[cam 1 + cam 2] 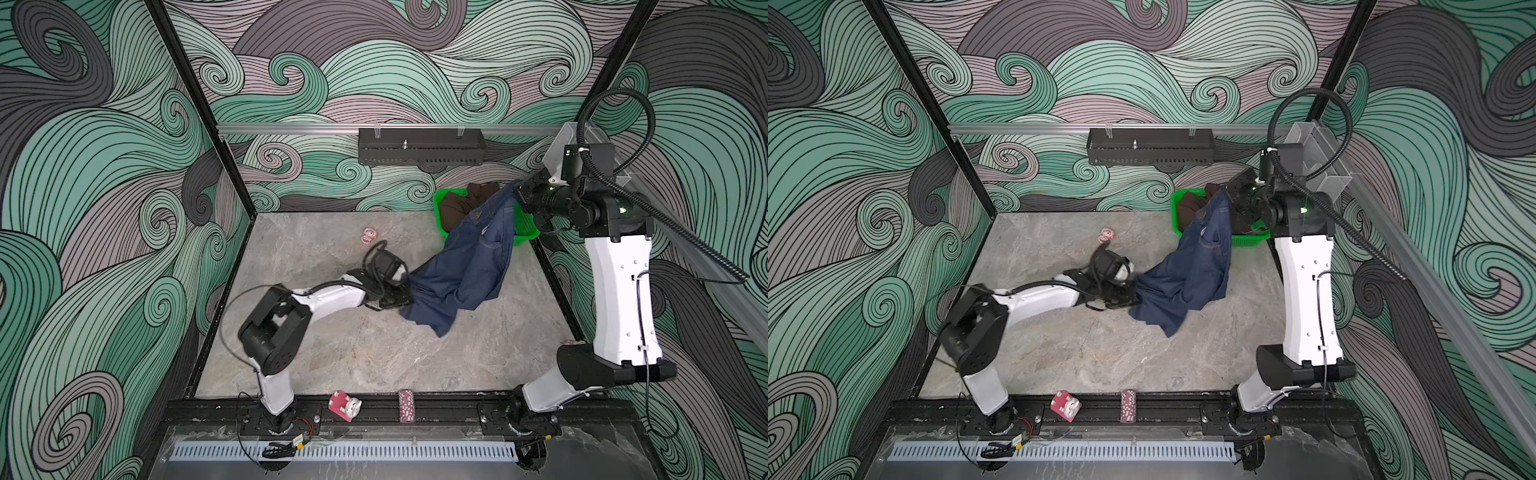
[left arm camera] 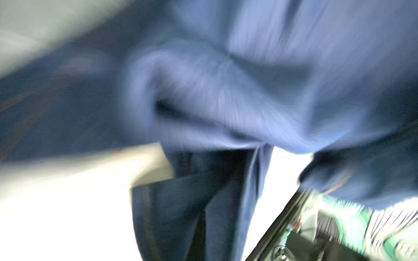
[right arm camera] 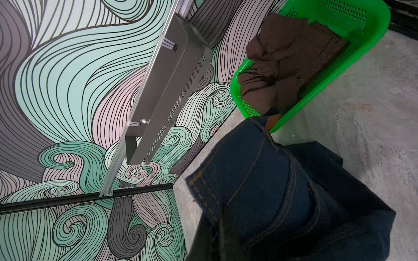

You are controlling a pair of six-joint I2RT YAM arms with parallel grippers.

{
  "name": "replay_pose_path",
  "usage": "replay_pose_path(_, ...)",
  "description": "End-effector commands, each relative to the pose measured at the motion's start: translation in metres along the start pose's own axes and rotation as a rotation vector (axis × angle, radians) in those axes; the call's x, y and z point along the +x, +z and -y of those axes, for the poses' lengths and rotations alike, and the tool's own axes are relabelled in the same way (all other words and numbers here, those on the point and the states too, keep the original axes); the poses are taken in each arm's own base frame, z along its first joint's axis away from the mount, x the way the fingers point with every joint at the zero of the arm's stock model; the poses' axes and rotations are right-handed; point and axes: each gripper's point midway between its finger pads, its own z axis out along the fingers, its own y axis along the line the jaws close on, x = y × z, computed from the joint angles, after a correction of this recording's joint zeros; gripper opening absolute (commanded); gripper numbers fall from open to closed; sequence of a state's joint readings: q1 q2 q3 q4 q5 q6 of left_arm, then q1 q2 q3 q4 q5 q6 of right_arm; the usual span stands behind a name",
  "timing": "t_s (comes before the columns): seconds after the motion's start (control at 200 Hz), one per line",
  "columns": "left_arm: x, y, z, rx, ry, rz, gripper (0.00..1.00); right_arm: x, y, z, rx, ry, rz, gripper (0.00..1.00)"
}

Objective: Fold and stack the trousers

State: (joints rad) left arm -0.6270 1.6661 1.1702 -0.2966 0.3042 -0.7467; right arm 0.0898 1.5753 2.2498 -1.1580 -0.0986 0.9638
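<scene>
Trousers (image 1: pixel 465 270) run diagonally from the green basket (image 1: pixel 528 237), waistband pinched in the raised right claw (image 1: pixel 516 193), bunched legs half-hiding the left claw (image 1: pixel 405 293) clamped on them.

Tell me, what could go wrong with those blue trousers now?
The trousers hang right at the green basket rim, so a pull from the right gripper holding them might drag or tip it. The left gripper pinches a bunched fold near their edge; it may slip, or catch several layers and leave them crumpled.
</scene>
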Motion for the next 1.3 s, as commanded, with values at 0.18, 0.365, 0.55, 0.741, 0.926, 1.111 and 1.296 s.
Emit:
replay_pose_path(0.18, -0.091, -0.324, -0.098, -0.590, -0.100, 0.771, 0.00, -0.003, -0.006, 0.014, -0.007, 0.055, 0.052, 0.00)
replay_pose_path(0.365, -0.084, -0.392, -0.119, -0.871, -0.105, 0.890, 0.00, -0.011, 0.004, 0.061, 0.106, 0.128, 0.084, 0.00)
replay_pose_path(0.55, -0.079, -0.399, -0.137, -0.980, -0.117, 0.890, 0.00, -0.006, 0.009, 0.097, 0.139, 0.221, 0.064, 0.00)
replay_pose_path(0.741, -0.085, -0.353, -0.147, -0.901, -0.122, 0.768, 0.23, 0.001, 0.007, 0.085, 0.071, 0.258, 0.024, 0.00)
replay_pose_path(0.926, -0.083, -0.302, -0.129, -0.691, -0.126, 0.591, 0.68, -0.002, 0.002, 0.070, 0.018, 0.286, 0.017, 0.00)
replay_pose_path(1.111, -0.060, -0.258, -0.079, -0.434, -0.156, 0.457, 0.63, 0.001, 0.000, 0.039, -0.065, 0.310, -0.038, 0.00)
replay_pose_path(1.296, 0.001, -0.182, 0.009, -0.131, -0.065, 0.186, 0.42, -0.011, -0.015, -0.012, -0.204, 0.328, -0.038, 0.00)
